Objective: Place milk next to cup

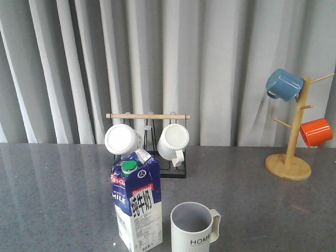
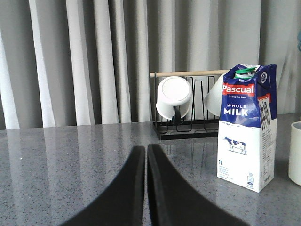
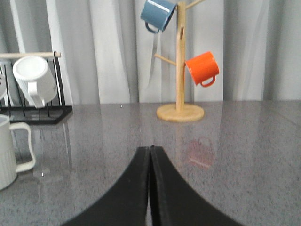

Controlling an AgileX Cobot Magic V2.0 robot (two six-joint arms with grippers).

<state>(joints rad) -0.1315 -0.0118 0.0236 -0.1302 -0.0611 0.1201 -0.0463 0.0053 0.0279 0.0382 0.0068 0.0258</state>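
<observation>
The blue-and-white milk carton with a green cap stands upright at the front of the table, just left of the ribbed grey-white "HOME" cup, a small gap between them. The carton also shows in the left wrist view, with the cup's edge beside it. The cup shows in the right wrist view. My left gripper is shut and empty, well above the table, apart from the carton. My right gripper is shut and empty over bare table. Neither gripper shows in the front view.
A black rack with a wooden bar holds two plain white mugs behind the carton. A wooden mug tree at the back right carries a blue mug and an orange mug. Grey curtains hang behind the table.
</observation>
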